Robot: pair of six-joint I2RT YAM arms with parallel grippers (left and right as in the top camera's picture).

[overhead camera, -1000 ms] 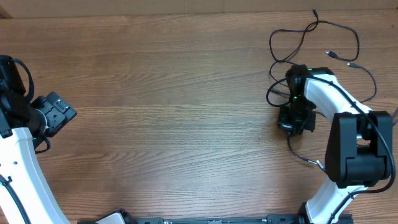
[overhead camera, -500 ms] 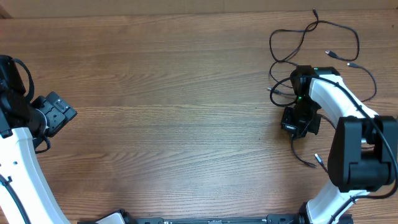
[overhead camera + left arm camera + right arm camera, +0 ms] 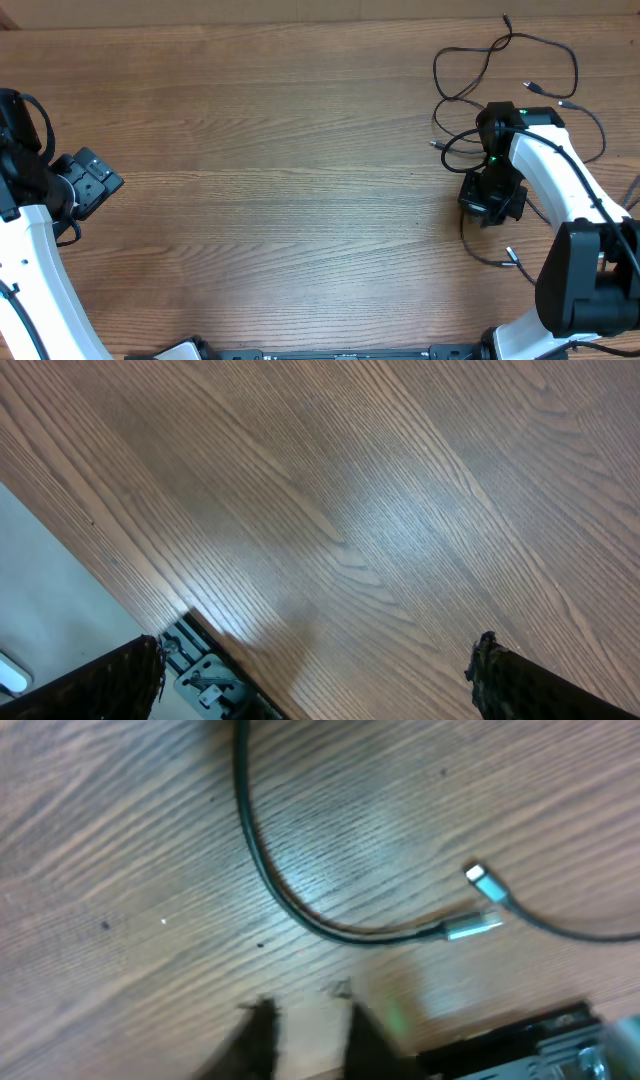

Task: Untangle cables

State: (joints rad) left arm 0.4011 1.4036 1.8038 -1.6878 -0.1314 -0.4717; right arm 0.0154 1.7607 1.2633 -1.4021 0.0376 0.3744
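Observation:
Several thin black cables (image 3: pixel 437 75) lie in loose loops at the table's far right, with small silvery plug ends. One strand runs from under my right gripper (image 3: pixel 485 205) to a plug (image 3: pixel 510 257) nearer the front. In the right wrist view a black cable (image 3: pixel 262 870) curves to a silvery plug (image 3: pixel 472 926), beside a second, white plug (image 3: pixel 478 875). The right gripper's fingers (image 3: pixel 312 1035) are blurred and a little apart, with bare wood between them. My left gripper (image 3: pixel 100 180) is wide open and empty (image 3: pixel 315 680) at the table's left edge.
The wooden table (image 3: pixel 280 180) fills the overhead view. The left wrist view shows the table's front edge with a metal bracket (image 3: pixel 210 680) and pale floor beyond it. The right arm's white links (image 3: pixel 560 170) lie over part of the cable loops.
My right gripper has moved to the right and slightly toward the front. The plug end of the strand under it has hardly moved. The left arm has not moved.

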